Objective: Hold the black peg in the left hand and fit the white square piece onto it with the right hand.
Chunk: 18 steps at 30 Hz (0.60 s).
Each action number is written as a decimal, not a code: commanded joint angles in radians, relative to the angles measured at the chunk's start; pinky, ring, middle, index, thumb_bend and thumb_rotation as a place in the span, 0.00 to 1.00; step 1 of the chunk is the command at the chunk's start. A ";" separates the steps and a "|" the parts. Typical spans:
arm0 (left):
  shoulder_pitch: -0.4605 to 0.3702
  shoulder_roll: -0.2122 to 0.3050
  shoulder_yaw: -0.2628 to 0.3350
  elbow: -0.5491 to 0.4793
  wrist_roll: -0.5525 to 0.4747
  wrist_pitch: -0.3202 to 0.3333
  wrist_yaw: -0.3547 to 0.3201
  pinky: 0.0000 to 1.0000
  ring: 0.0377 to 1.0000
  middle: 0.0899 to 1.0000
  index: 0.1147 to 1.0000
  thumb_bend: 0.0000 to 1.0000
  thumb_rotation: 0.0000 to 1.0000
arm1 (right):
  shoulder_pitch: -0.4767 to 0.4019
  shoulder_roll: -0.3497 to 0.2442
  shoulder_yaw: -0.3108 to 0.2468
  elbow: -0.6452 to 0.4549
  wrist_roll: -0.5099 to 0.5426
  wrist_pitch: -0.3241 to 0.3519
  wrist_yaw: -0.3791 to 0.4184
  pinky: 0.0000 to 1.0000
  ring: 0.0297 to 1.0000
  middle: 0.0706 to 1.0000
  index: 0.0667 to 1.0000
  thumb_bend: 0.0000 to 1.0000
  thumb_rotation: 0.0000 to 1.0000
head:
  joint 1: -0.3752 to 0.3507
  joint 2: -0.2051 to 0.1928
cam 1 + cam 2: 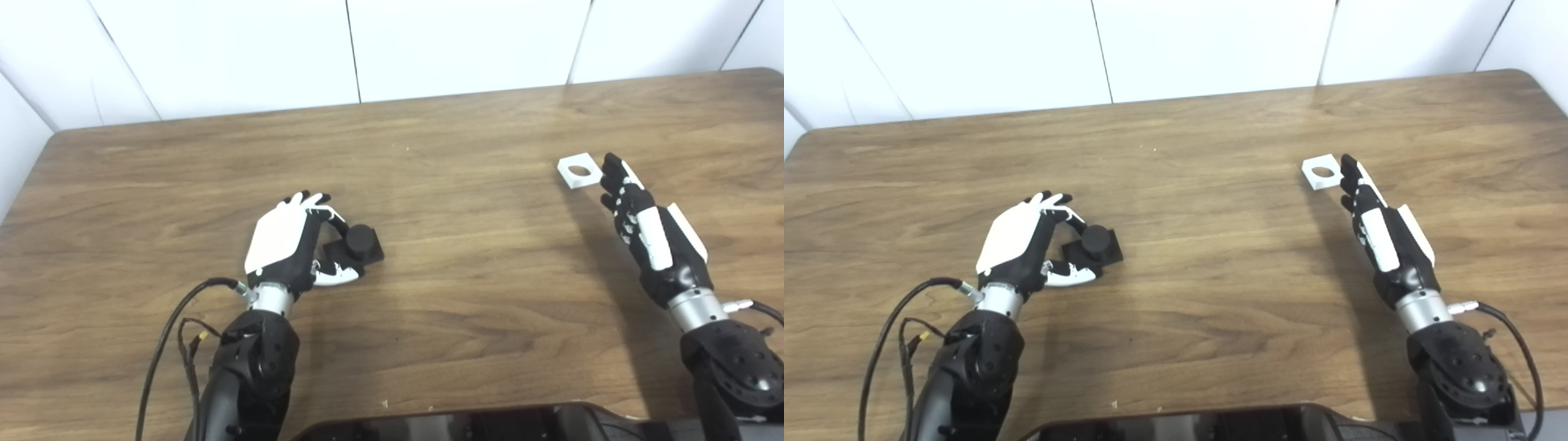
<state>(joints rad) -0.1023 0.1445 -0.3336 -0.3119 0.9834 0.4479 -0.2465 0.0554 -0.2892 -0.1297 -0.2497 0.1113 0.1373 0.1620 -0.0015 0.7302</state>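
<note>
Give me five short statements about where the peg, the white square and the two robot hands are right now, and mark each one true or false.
1. The peg stands on the table. True.
2. The white square is already fitted on the peg. False: it lies flat on the table, far to the right of the peg.
3. The left robot hand is curled around the peg, fingers beside it. True, though whether the grip has closed cannot be told.
4. The right robot hand is holding the white square in the air. False: its fingers are stretched out, with the tips at the square's edge.
5. The white square has a round hole. True.
</note>
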 commanded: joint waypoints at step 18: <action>0.040 -0.015 -0.035 -0.039 -0.016 -0.066 0.005 0.94 0.96 0.88 0.43 0.51 0.08 | -0.014 0.001 -0.004 -0.054 -0.014 -0.015 -0.011 1.00 1.00 1.00 0.98 0.74 1.00 | -0.028 0.010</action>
<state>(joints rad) -0.0598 0.1339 -0.3555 -0.3377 0.9663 0.4073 -0.2404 0.0601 -0.2885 -0.1294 -0.2668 0.0962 0.1414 0.1598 -0.0291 0.7394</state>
